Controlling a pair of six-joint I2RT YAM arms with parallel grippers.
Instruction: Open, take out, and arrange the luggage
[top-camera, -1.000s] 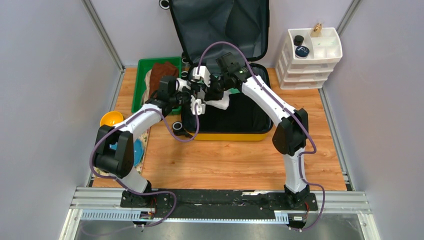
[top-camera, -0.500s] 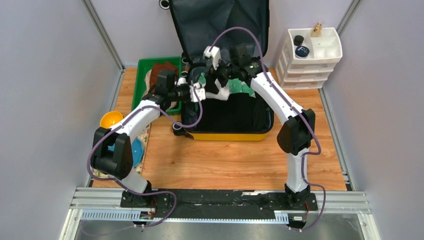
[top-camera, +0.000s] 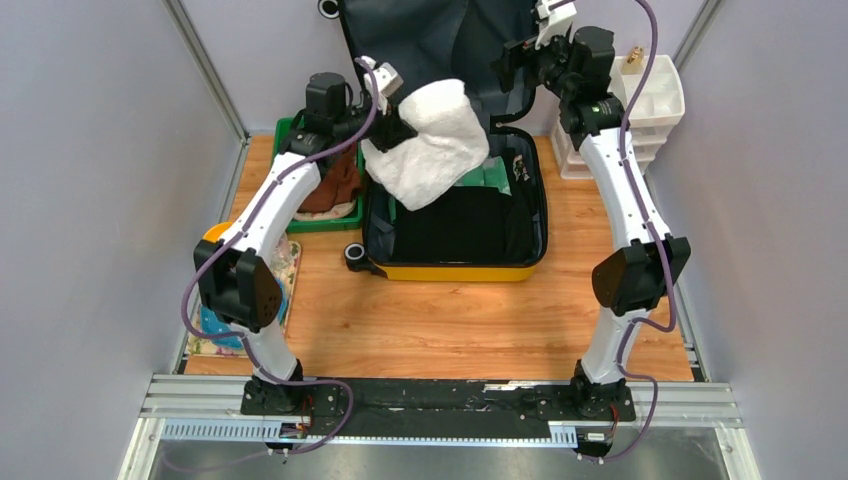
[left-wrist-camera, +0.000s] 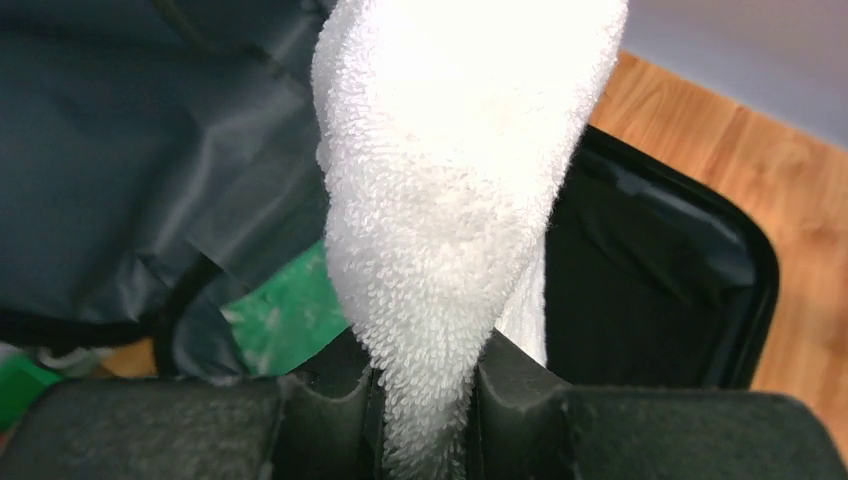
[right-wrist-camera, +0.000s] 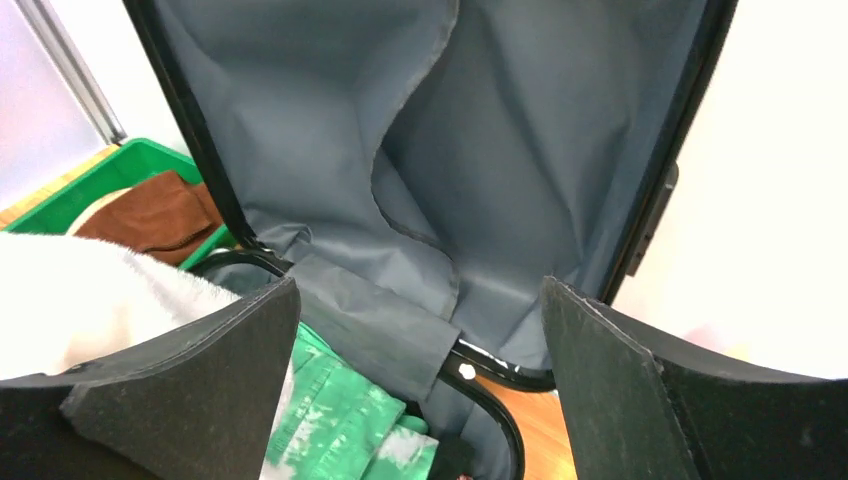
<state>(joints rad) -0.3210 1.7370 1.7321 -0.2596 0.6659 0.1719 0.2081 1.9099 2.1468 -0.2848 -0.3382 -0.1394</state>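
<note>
The yellow luggage (top-camera: 455, 270) lies open on the wooden table, its grey-lined lid (right-wrist-camera: 450, 150) upright against the back wall. My left gripper (top-camera: 393, 108) is shut on a white towel (top-camera: 432, 140), which hangs in the air above the suitcase's left half. In the left wrist view the towel (left-wrist-camera: 450, 200) is pinched between my left gripper's (left-wrist-camera: 425, 420) two dark fingers (left-wrist-camera: 330, 410). My right gripper (top-camera: 512, 58) is raised in front of the lid, open and holding nothing (right-wrist-camera: 420, 380). A green cloth (top-camera: 490, 178) lies inside the case.
A green tray (top-camera: 300, 217) holding a brown cloth (top-camera: 338, 185) sits left of the suitcase. A white drawer unit (top-camera: 640, 110) with small items on top stands at the back right. An orange bowl (top-camera: 210, 233) and blue items lie at the left edge.
The right gripper let go of the white towel, opened and rose to the right, up to the lid. The left gripper shut on the towel and lifted it out of the case.
</note>
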